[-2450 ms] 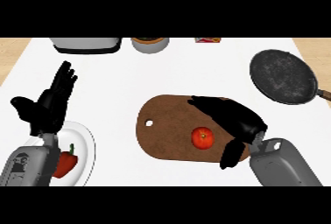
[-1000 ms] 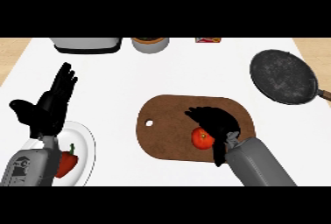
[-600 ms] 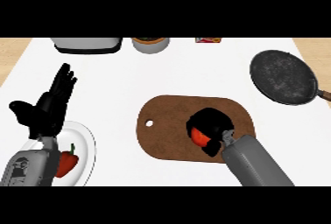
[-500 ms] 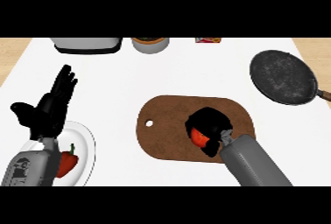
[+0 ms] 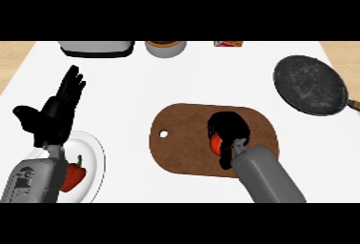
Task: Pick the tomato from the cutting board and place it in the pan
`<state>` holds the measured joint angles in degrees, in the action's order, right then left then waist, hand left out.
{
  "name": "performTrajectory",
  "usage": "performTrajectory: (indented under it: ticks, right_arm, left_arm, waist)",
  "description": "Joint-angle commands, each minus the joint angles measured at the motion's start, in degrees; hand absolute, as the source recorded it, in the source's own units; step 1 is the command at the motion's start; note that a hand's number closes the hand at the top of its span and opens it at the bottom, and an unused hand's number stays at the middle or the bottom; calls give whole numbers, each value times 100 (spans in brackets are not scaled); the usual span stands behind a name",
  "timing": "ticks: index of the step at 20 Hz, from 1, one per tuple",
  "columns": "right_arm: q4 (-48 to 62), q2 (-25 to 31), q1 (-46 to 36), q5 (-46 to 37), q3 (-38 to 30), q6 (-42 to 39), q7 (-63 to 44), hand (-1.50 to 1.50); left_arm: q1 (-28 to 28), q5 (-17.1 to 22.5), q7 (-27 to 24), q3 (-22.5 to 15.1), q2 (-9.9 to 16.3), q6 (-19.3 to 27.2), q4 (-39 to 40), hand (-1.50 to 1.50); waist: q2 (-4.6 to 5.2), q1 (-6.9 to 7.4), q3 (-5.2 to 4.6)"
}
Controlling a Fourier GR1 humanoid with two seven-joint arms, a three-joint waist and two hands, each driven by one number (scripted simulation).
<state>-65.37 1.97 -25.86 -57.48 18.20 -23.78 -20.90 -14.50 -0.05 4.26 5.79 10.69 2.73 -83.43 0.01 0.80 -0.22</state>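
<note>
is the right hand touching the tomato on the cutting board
Touching. The head view shows the right hand curled over the tomato on the cutting board, hiding most of it.

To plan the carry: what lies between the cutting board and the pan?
Head view: only bare white counter lies between the cutting board and the pan; nothing stands in that stretch.

White counter (image 5: 134, 90) — cutting board (image 5: 183, 143), pan (image 5: 309, 86), plate (image 5: 95, 162) resting on it.

My right hand (image 5: 228, 129) curls over the tomato (image 5: 215, 143) on the cutting board (image 5: 183, 143); the pan (image 5: 311, 85) sits apart.
</note>
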Motion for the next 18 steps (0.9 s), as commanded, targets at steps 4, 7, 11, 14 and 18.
performTrajectory:
  ticks: [4, 7, 11, 14, 18]
  right_arm:
    - [-229, -190, -309, -166, 348, 1886, -1721, 150]
    - [-796, -194, -501, -743, 429, 2342, -1862, 150]
    - [-1036, -196, -734, -958, 246, 2729, -2024, 150]
    - [-1643, -34, -774, -1048, -85, 2558, -2220, 150]
    - [-1512, 57, -932, -842, -675, 2913, -1997, 150]
  left_arm:
    - [-81, 112, 54, 121, 25, -18, 8, 0]
    - [55, 43, 4, 139, 62, 0, 101, 0]
    - [71, 15, -85, 51, -41, 1, 68, 0]
    - [118, -54, 74, -59, -168, 113, -80, 0]
    - [24, 112, -145, 197, 116, -175, 169, 0]
  waist:
    - [0, 33, 25]
    - [-23, -71, 21]
    - [-4, -57, 22]
    - [-15, -100, 22]
    - [6, -76, 21]
